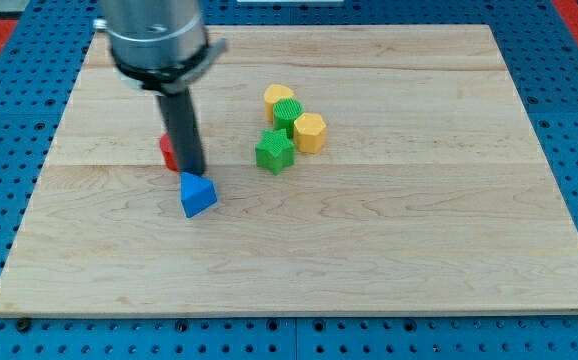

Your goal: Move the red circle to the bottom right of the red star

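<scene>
Pale wooden board [369, 250], my tip [195, 172] touching blue triangle [197, 194], beside red block [168, 151].

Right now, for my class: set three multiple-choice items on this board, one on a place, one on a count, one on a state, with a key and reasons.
1. Where is the blue block?
A. just below my tip
B. at the view's top right
C. among the yellow blocks

2. How many green blocks show?
A. one
B. two
C. four

3. How does the red block show?
A. in full view
B. stacked on the blue one
C. partly hidden behind the rod

Key: 1 A, the blue block sits right under the tip. 2 B, a green star and a second green block lie in the cluster. 3 C, only its left edge shows beside the rod.
</scene>
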Motion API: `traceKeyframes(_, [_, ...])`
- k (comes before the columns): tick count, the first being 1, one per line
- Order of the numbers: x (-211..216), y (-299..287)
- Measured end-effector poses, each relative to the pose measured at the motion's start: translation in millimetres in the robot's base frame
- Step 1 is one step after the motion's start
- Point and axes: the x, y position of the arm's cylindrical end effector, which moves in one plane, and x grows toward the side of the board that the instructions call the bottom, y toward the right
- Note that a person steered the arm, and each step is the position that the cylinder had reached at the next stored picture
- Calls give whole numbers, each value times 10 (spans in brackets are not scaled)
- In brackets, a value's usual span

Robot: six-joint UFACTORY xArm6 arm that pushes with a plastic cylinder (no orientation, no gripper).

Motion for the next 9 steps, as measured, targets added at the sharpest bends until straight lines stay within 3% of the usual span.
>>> traceKeyframes(1, [-405,-456])
traceKeyframes(2, [-840,-495])
traceKeyframes(5, [-1118,-930])
traceKeyframes(7, [-1402,-173])
traceKeyframes(9, [-1415,379])
